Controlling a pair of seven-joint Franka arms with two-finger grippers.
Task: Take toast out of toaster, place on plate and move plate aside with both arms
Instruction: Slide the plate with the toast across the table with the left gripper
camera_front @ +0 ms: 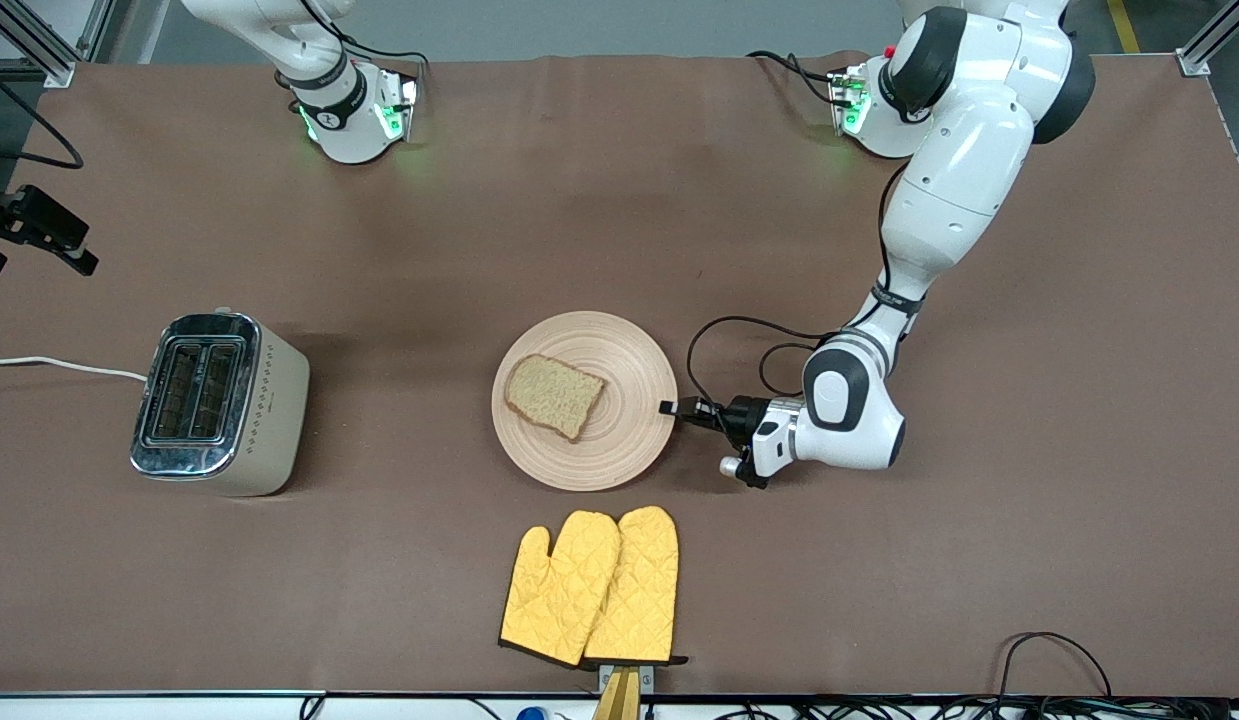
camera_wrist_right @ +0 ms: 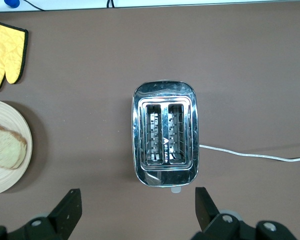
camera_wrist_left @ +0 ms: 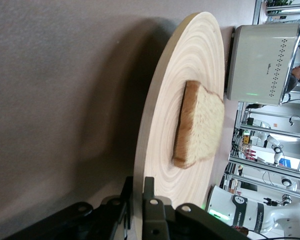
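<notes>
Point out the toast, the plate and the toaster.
toast point(camera_front: 553, 396), front view, middle of the slice's top face.
plate point(camera_front: 634, 372), front view, bare ringed wood beside the toast.
toaster point(camera_wrist_right: 164, 132), right wrist view, between its two slots.

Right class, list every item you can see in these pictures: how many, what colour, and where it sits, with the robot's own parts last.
Toast: one, light brown, lying on the plate.
Plate: one, pale wood, mid-table.
Toaster: one, silver and cream, slots empty, toward the right arm's end.
Oven mitts: two, yellow, nearer the front camera than the plate.
Table: one, brown.
Left end effector: black, closed on the plate's rim.
Right end effector: black, open, over the toaster.
</notes>
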